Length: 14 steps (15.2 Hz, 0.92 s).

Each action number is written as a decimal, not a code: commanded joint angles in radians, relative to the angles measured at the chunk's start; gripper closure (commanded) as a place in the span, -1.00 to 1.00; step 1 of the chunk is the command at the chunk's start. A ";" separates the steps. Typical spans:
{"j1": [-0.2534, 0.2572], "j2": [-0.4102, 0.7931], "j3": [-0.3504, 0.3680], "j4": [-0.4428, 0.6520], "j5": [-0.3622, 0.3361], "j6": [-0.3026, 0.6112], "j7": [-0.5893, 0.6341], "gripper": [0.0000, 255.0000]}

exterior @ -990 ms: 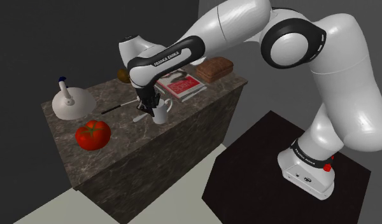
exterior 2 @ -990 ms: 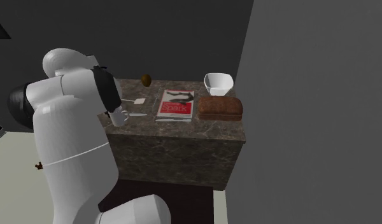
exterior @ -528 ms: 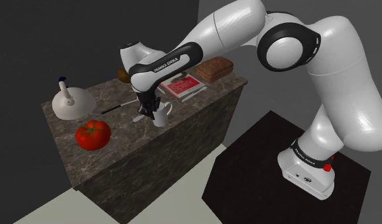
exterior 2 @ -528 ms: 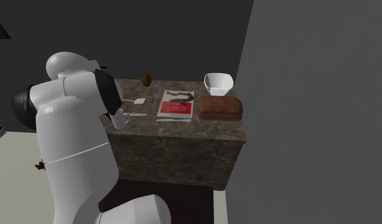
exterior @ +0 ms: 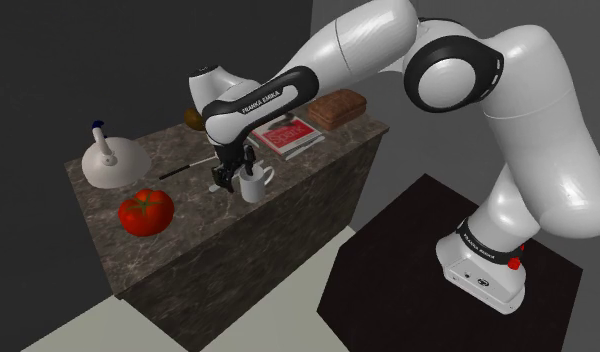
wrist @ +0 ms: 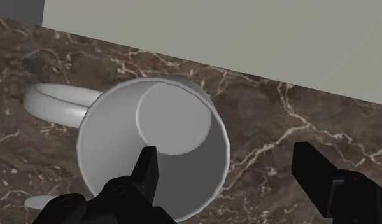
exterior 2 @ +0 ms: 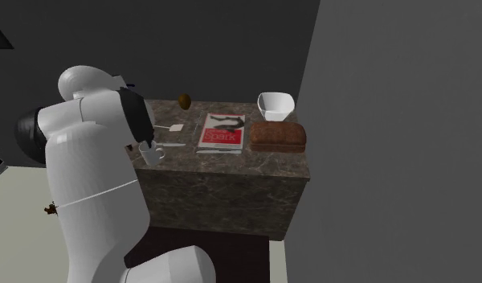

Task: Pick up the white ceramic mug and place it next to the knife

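Note:
A white mug [exterior: 254,185] stands upright on the dark marble counter [exterior: 193,225], near its front edge, handle pointing toward the magazine. My gripper [exterior: 232,179] hangs right over it and is open. In the wrist view the mug [wrist: 151,146] sits below the gripper [wrist: 225,153]: one finger [wrist: 145,175] is over the mug's hollow, the other finger [wrist: 317,175] stands well outside its wall. The knife [exterior: 184,167], with a thin dark handle and pale blade, lies just behind the mug. In the second exterior view the mug [exterior 2: 153,153] is beside the knife's blade [exterior 2: 171,145].
A red tomato [exterior: 146,211] and a grey kettle [exterior: 110,160] sit at the counter's end on the shoulder view's left. A red magazine [exterior 2: 222,132], a brown loaf [exterior 2: 277,134], a white bowl [exterior 2: 275,103] and a small brown object [exterior 2: 184,100] lie toward the other end.
The gripper lowered the mug onto the counter next to the knife, then its fingers spread and let go. The mug now stands free.

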 commanded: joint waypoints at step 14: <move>-0.001 -0.036 0.001 0.071 0.001 -0.107 -0.001 -1.00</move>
